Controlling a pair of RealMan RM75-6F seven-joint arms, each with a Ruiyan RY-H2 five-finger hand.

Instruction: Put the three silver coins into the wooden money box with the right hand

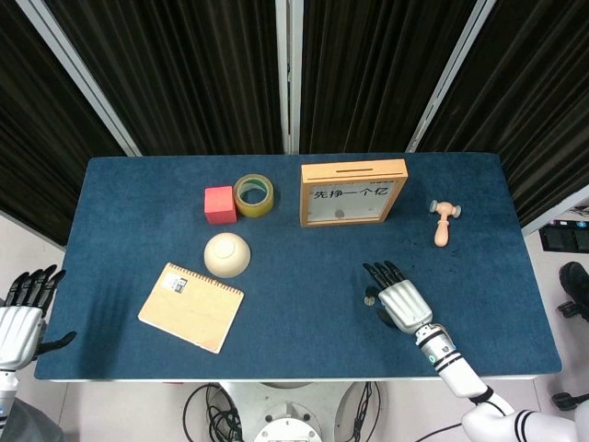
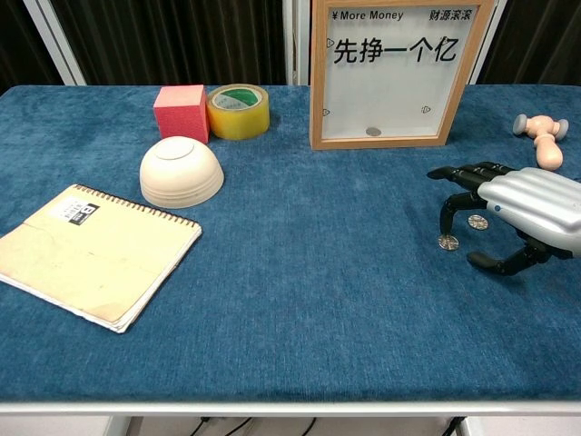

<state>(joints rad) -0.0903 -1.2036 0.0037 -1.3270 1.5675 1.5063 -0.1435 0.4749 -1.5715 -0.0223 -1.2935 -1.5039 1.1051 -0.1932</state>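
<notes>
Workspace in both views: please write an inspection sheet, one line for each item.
Surface: blue cloth table.
Job's things: two silver coins on the cloth; a third coin inside the upright wooden money box.
Clutter: notebook, upturned bowl, red cube, tape roll, small wooden mallet.
Hands: right hand open over the coins; left hand open, off the table.
Cables: bundle under the table's near edge.
Surroundings: black curtains.
</notes>
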